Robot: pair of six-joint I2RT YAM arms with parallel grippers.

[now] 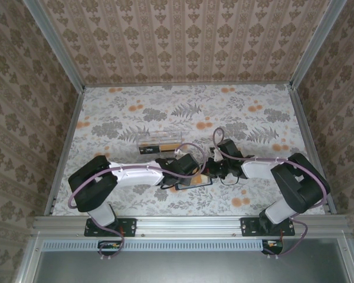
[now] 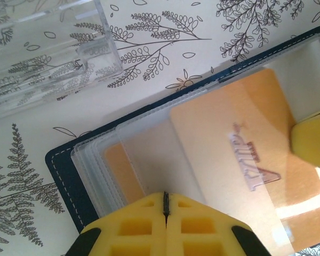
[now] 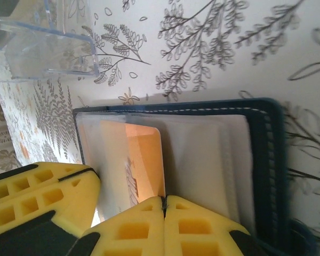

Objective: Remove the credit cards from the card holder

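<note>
The card holder (image 2: 61, 170) lies open on the flowery table (image 2: 165, 32), right in front of both pairs of yellow fingers. The left gripper (image 2: 165, 205) has its fingers pressed tight together at the near edge of the clear pockets (image 2: 144, 154). I cannot tell if a pocket is pinched between them. The right gripper (image 3: 164, 205) has its fingers tight together too, at the edge of the pockets on its side. The left gripper's fingers (image 3: 42, 192) sit just beside them.

An orange card (image 2: 218, 144) is inside a pocket, just past the left fingers. It has raised letters (image 2: 256, 160) on it. They are turned sideways and too hard to read for sure.

A clear plastic box (image 2: 48, 53) stands on the table beyond the fingers. It is near the dark blue edge of the holder but not touching it.
</note>
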